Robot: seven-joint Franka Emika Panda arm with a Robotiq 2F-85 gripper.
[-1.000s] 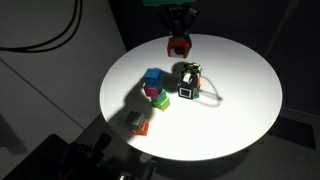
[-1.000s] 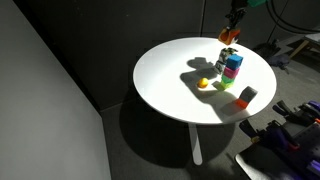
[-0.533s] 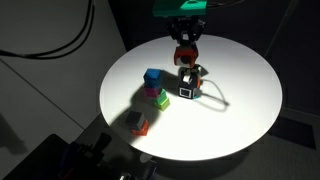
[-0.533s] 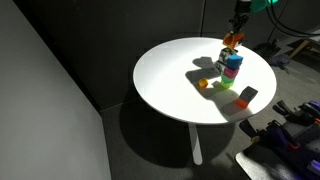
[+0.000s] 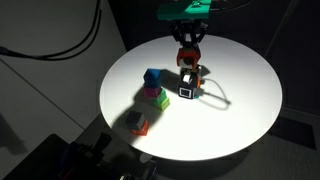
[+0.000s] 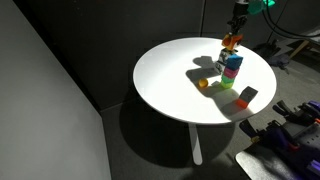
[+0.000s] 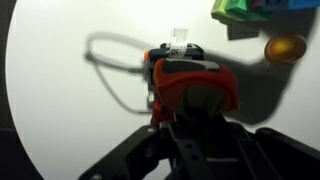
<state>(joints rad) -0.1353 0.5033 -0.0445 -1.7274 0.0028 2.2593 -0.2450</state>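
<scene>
My gripper [image 5: 188, 52] is shut on a red-orange object [image 5: 187, 57] and holds it just above a small black-and-white box [image 5: 187, 86] with a looping cable [image 5: 213, 95] on the round white table [image 5: 240, 110]. In an exterior view the gripper [image 6: 233, 37] hangs over the box beside a stack of coloured blocks [image 6: 231, 66]. In the wrist view the red-orange object [image 7: 190, 85] fills the centre between the dark fingers [image 7: 150, 150], and the top of the box [image 7: 180, 42] shows behind it. The fingertips are hidden.
Blue [image 5: 153, 77], green and magenta blocks [image 5: 158, 98] sit beside the box. A small red block [image 5: 140, 125] lies near the table's front edge. An orange ball [image 6: 204, 84] lies on the table, seen also in the wrist view [image 7: 285, 47]. Dark equipment [image 6: 290, 130] stands beside the table.
The gripper with the red-orange object has moved from the table's back edge to over the black-and-white box and lowered. It has barely moved in the last half second.
</scene>
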